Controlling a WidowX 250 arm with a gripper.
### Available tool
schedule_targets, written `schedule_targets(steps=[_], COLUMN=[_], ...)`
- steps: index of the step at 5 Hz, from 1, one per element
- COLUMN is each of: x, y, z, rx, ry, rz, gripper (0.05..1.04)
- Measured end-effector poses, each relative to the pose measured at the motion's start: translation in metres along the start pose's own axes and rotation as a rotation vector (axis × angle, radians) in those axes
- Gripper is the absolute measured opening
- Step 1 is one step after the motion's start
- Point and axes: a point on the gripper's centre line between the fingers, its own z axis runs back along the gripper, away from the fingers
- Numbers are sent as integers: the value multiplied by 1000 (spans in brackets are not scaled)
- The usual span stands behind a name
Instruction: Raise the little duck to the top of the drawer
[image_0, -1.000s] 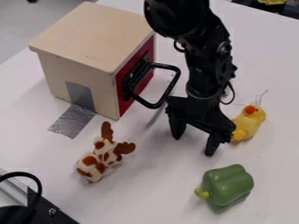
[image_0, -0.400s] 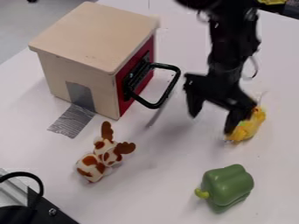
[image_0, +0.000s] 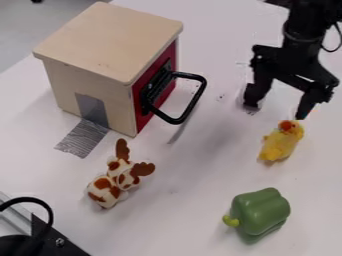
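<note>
Claw (image_0: 275, 111) wide open, holding nothing, near yellow duck (image_0: 281, 141) on table (image_0: 200, 210), well apart from drawer (image_0: 110, 42). Risk: off-centre descent lands fingertip on duck's head, tipping it.

The inside and far sides of the pale wooden box with a red front (image_0: 107, 42) are hidden. Right of it, the black robot arm (image_0: 308, 22) is cut off at the top; below it, the black metal fixture (image_0: 63, 243) is cut off by the bottom edge.

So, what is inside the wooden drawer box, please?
The inside of the wooden drawer box cannot be seen: its pale top and walls and its red front with the black handle cover it.
</note>
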Motion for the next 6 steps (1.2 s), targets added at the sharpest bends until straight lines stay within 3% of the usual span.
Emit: schedule_targets(steps=[1, 3, 4, 5, 6], x=[11, -9, -10, -10, -13], y=[-13, -24, -27, -24, -10], z=[-17, -56, -60, -61, -49], rx=[-27, -51, -63, -65, -59], ry=[28, 172, 200, 200, 173], rz=[-15, -20, -23, -40, -76], gripper=[998, 998, 958, 713, 442])
